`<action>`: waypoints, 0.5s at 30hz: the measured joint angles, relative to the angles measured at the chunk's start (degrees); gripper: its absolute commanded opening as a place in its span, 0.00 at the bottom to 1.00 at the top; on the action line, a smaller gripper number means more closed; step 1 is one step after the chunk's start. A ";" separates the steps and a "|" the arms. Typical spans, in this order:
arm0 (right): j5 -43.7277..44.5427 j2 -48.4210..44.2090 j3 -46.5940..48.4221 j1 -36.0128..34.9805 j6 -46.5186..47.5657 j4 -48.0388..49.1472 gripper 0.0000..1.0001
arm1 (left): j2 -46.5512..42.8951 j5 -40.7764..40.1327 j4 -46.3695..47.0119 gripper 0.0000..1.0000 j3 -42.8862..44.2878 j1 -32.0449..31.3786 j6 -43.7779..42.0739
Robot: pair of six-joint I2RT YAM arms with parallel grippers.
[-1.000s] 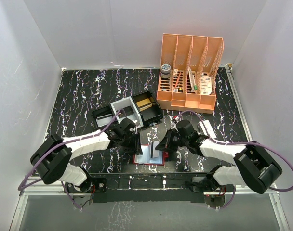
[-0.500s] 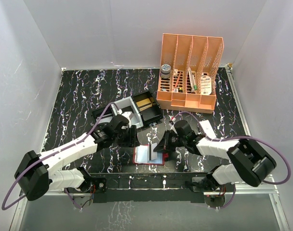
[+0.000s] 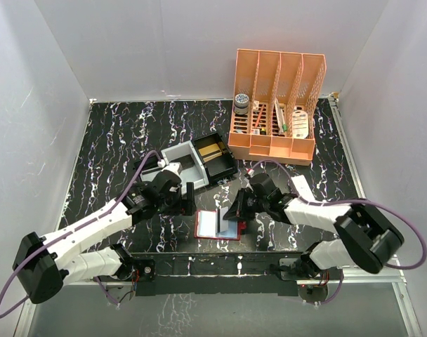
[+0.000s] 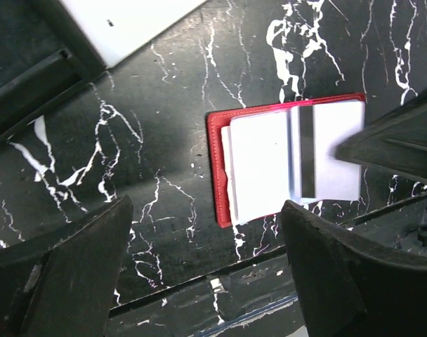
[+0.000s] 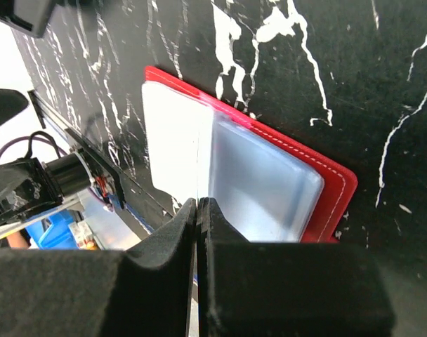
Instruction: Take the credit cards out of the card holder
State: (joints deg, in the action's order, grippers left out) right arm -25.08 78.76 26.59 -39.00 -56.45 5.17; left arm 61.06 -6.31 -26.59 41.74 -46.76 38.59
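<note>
The red card holder [image 3: 232,236] [image 4: 215,168] [image 5: 338,188] lies open and flat near the table's front edge. Pale credit cards [image 3: 208,223] [image 4: 259,165] [image 5: 264,188] rest on it, one showing a black stripe [image 4: 308,151]. My right gripper [image 3: 237,215] [image 5: 199,203] is shut over the holder's right half, and a thin pale card edge runs up from between its pressed fingertips. My left gripper [image 3: 188,199] [image 4: 205,210] hangs open just left of the holder, wide apart with only the table between its fingers.
A black compartment tray with a grey insert [image 3: 199,160] sits just behind the holder, and its dark wall [image 4: 31,77] shows in the left wrist view. An orange desk organizer [image 3: 275,105] stands at the back right. The table's front rail [image 3: 220,261] runs close below the holder.
My left gripper has opened wide and drawn back to the left, off the card holder. The right gripper stays shut at the holder.
</note>
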 measured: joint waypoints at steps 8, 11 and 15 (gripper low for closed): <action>6.80 -11.17 4.02 0.00 5.01 -8.90 0.00 | -5.25 -1.49 -2.84 0.91 -0.81 8.50 0.44; 7.52 -13.86 4.28 0.00 6.16 -8.87 0.00 | -9.66 -2.23 -3.67 0.92 -1.22 13.49 0.35; 7.87 -15.93 5.09 -0.04 8.61 -8.61 0.00 | -14.49 -4.81 -5.03 0.97 -1.18 14.47 0.04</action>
State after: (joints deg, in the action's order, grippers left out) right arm -17.21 62.83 31.68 -39.05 -47.83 -3.44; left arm 46.57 -11.11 -31.62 40.56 -32.29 38.63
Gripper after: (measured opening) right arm 0.009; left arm 0.926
